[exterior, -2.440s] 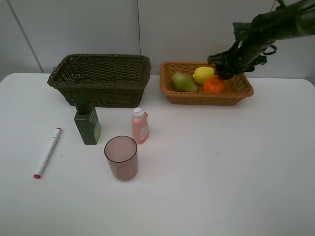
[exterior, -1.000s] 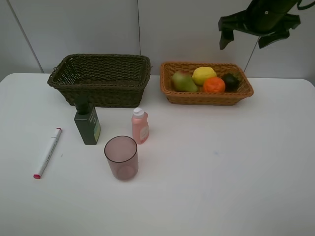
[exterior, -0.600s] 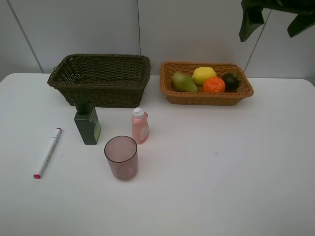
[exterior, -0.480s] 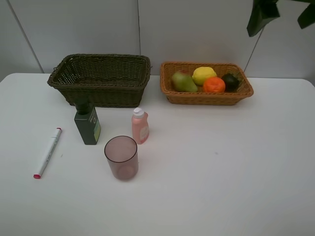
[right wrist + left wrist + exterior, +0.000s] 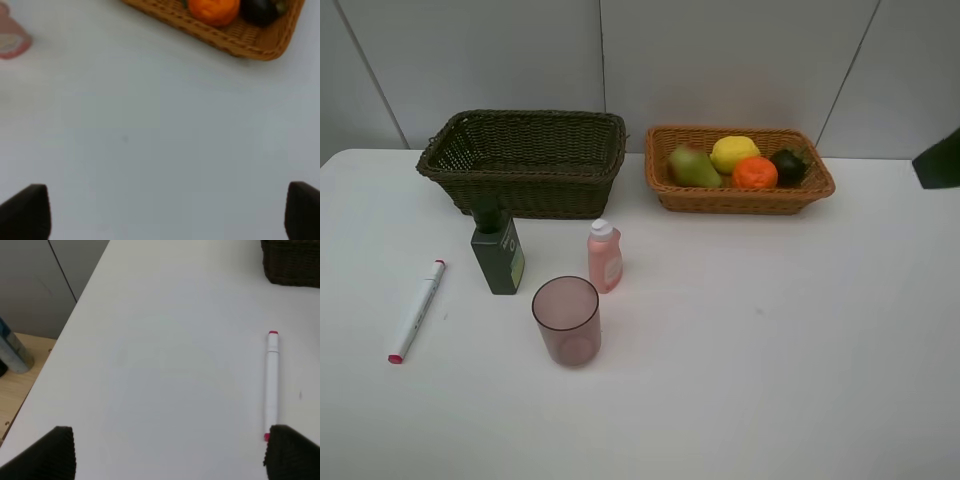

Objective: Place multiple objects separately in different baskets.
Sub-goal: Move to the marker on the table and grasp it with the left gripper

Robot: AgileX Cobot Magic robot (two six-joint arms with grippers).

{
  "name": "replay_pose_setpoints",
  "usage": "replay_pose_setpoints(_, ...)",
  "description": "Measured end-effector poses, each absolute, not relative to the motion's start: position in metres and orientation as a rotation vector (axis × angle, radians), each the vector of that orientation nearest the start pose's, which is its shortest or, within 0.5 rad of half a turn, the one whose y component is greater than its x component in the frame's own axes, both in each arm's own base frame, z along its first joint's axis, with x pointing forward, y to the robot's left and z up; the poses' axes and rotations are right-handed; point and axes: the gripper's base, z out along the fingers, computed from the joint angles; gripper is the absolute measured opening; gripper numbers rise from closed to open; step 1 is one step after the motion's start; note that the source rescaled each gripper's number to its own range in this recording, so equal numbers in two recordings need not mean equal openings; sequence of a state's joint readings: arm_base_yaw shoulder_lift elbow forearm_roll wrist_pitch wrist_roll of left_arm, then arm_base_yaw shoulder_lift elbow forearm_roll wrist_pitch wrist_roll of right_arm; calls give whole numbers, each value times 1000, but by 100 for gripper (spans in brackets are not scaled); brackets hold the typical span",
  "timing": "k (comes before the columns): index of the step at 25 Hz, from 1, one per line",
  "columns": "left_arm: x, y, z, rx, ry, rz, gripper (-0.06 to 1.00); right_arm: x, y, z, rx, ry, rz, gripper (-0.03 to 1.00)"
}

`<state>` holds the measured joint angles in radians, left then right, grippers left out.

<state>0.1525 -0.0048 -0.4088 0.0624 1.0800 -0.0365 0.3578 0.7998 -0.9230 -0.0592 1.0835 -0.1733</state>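
The pear, lemon, orange and mangosteen are laid in the tan basket — the marker is seen on the table. The left gripper and right gripper are spread wide, empty.

High view over the whole table — wrist cameras downward, left sharing marker, right tan basket.
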Motion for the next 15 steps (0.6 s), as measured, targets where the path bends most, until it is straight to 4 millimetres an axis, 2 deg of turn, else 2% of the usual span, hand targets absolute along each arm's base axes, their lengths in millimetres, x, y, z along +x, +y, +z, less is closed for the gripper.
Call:
replay_pose_setpoints(3,2,5,250,-203,2142,144,100,86,30,340,-644,2294,54,100)
replay_pose_setpoints(8,2,5,250,-203,2142,144,100,44,18,306,-582,2234,123,100)
replay_pose_setpoints(10,2,5,250,-203,2142,144,100,33,13,297,-523,2210,141,100)
replay_pose_setpoints(15,2,5,250,-203,2142,144,100,22,6,286,-446,2175,142,100)
